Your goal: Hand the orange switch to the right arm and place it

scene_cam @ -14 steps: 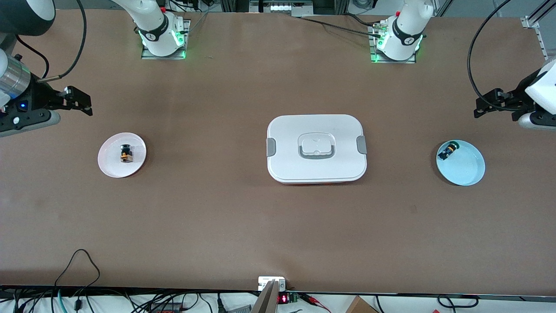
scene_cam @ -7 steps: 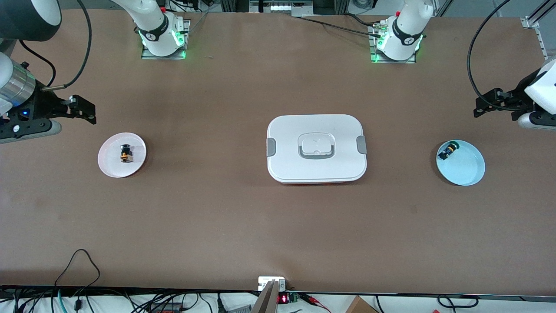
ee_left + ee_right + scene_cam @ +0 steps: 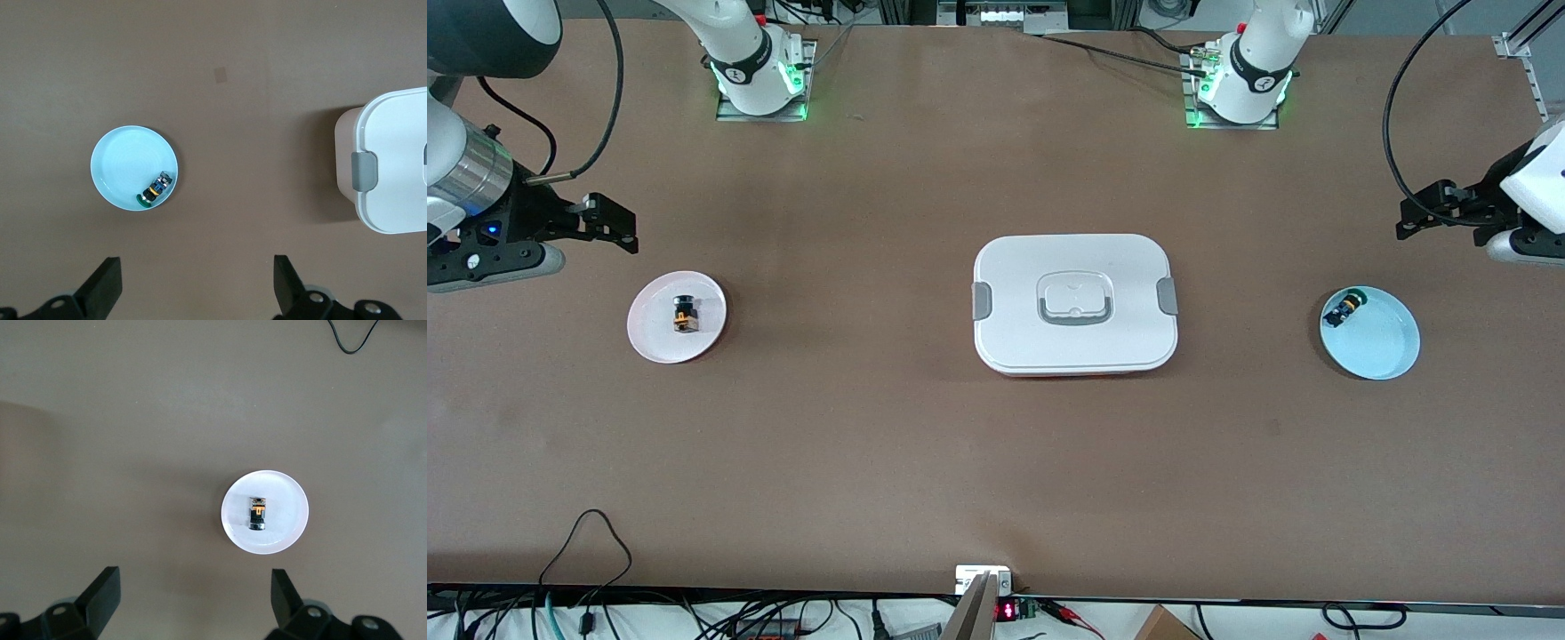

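The orange switch (image 3: 685,314), a stubby black cylinder with an orange band, lies on its side on a pale pink plate (image 3: 654,342) toward the right arm's end of the table. In the right wrist view the orange switch (image 3: 258,513) sits in the middle of that plate (image 3: 290,520). My right gripper (image 3: 616,227) hangs open and empty over bare table beside the plate; the right gripper (image 3: 195,590) shows only tabletop between its fingers. My left gripper (image 3: 1409,222) waits open and empty over the table at the left arm's end, and the left gripper (image 3: 198,273) holds nothing.
A light-blue plate (image 3: 1383,347) at the left arm's end holds a small black switch with a green cap (image 3: 1343,309), also seen as the green-capped switch (image 3: 155,190). A white lidded box (image 3: 1074,302) stands mid-table. A black cable (image 3: 591,533) loops near the table's front edge.
My right gripper has drifted a little toward the middle of the table and slightly closer to the pink plate. The left arm and both switches have stayed put.
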`<state>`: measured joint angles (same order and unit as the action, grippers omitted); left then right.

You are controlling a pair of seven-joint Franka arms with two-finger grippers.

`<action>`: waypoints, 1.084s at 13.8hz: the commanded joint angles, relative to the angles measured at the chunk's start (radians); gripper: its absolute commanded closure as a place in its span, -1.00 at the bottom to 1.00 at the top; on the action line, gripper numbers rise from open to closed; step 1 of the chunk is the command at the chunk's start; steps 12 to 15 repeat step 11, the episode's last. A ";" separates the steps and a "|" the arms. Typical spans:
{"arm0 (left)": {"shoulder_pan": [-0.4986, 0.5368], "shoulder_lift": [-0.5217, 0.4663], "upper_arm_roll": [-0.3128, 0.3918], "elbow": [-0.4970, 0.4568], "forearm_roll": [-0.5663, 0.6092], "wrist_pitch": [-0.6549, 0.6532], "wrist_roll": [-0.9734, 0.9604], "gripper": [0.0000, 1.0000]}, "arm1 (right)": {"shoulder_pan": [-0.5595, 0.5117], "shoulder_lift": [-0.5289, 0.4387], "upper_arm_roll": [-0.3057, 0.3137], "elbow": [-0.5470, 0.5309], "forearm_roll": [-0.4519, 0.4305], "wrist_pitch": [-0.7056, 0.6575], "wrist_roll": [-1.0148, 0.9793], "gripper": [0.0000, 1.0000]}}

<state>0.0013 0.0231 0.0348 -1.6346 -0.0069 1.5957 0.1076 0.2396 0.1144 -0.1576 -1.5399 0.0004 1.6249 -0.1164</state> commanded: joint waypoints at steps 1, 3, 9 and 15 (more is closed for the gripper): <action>-0.006 -0.012 0.000 -0.005 0.019 -0.010 -0.006 -1.00 | -0.005 0.013 0.000 0.026 0.019 -0.019 0.011 -1.00; -0.004 -0.012 0.000 -0.005 0.019 -0.010 -0.005 -1.00 | -0.008 0.013 -0.002 0.026 0.020 -0.020 0.009 -1.00; -0.006 -0.012 0.000 -0.005 0.019 -0.010 -0.005 -1.00 | -0.011 0.014 -0.003 0.024 0.016 -0.017 -0.005 -1.00; -0.006 -0.012 0.000 -0.005 0.019 -0.010 -0.005 -1.00 | -0.011 0.014 -0.003 0.024 0.019 -0.022 -0.041 -1.00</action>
